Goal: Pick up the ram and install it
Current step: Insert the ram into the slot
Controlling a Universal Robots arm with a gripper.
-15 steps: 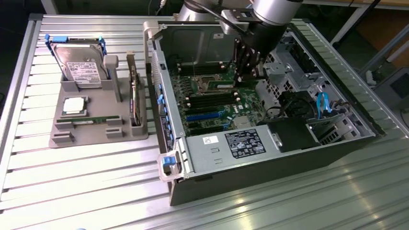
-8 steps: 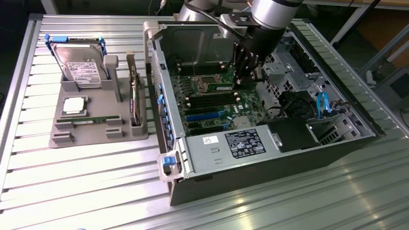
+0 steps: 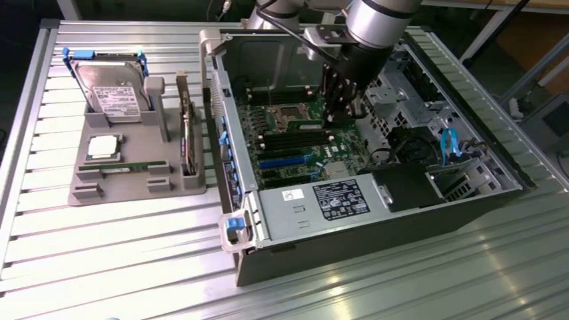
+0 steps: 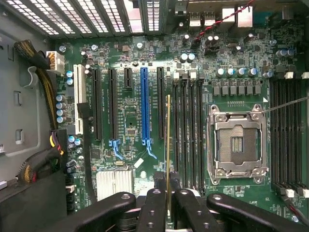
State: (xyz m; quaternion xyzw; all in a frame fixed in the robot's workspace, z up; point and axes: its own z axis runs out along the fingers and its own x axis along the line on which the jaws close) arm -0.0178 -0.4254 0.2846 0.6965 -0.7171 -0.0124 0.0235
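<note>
Here's the open case (image 3: 216, 87) lying on its side, motherboard (image 4: 130, 121) facing up. On the board sit the empty processor socket (image 4: 236, 145) and, beside it, a bank of long black memory slots (image 4: 188, 125). Over the board hangs the ram (image 4: 167, 145), seen edge-on as a thin gold line running parallel to those slots and just beside them. I can't tell whether it touches the board.

It looks a light, stiff, thin stick, and probably fragile. Hold it by the flat faces, clear of the contact edge.

And that's how the gripper (image 4: 167, 186) has it: nearly closed, fingers (image 4: 153, 208) clamped on both faces of the ram at its near end.
</note>
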